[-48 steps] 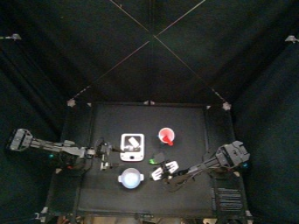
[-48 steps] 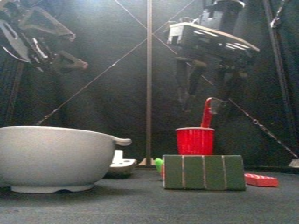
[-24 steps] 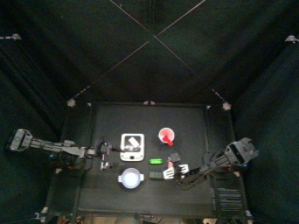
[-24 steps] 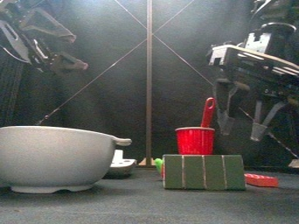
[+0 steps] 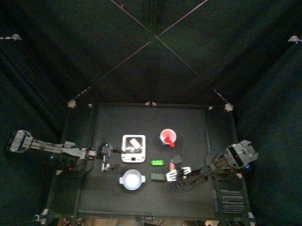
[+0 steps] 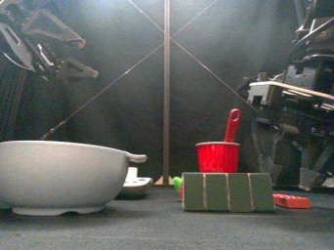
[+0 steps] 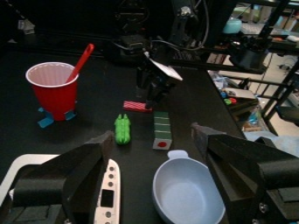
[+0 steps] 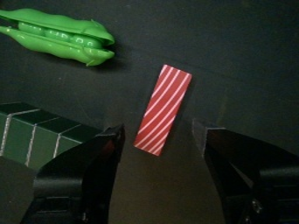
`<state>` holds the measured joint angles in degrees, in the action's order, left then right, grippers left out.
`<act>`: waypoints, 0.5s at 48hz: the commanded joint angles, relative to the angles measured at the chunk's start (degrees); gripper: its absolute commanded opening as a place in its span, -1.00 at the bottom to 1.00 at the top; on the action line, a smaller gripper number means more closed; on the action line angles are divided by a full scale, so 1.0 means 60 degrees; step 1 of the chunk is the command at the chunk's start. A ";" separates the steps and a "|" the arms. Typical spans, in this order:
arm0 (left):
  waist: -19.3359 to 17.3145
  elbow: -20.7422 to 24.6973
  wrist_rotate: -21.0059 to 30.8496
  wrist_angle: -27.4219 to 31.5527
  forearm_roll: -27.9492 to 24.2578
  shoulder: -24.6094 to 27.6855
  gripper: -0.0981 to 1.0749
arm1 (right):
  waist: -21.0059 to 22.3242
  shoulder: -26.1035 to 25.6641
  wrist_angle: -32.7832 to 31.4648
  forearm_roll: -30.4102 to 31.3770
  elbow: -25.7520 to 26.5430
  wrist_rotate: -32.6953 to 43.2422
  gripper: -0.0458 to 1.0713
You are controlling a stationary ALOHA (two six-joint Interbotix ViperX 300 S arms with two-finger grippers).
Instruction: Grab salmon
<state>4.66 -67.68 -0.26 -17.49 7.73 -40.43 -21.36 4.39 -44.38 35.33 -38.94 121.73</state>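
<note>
Right tool (image 8: 158, 144) is hanging low over the salmon (image 8: 162, 108), jaws spread wide, one on each side of the strip with bare worktop (image 8: 233, 52) showing in both gaps. Nothing is gripped yet.

The salmon is lying flat on the worktop: a small red oblong with pale stripes, just beside the green pea pod (image 8: 65, 37) and near the green block row (image 8: 35, 131), touching neither. In the front view the salmon (image 6: 291, 201) is sitting at the right end of the green block row (image 6: 229, 191), with the right tool (image 6: 298, 166) directly above it.

Judgement: the step in hand is the final descent and closing. The jaws look set across the strip's narrow width, which suits it. The piece is thin, so the tips likely need to reach the worktop before closing, or they will slip over it. Staying centred should keep the block row clear of the near jaw.

Left tool (image 7: 149, 162) is resting apart at the left side, jaws wide and holding nothing, above the bowl (image 7: 187, 188).
</note>
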 commanded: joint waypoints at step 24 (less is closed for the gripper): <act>-0.0029 0.0103 0.0000 -0.0044 0.0000 0.0029 0.92 | 0.0264 0.0161 0.0132 -0.0029 -0.0044 -0.0073 0.74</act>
<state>4.57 -67.76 -0.18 -17.49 7.73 -40.43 -20.04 6.15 -43.68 35.24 -39.55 121.20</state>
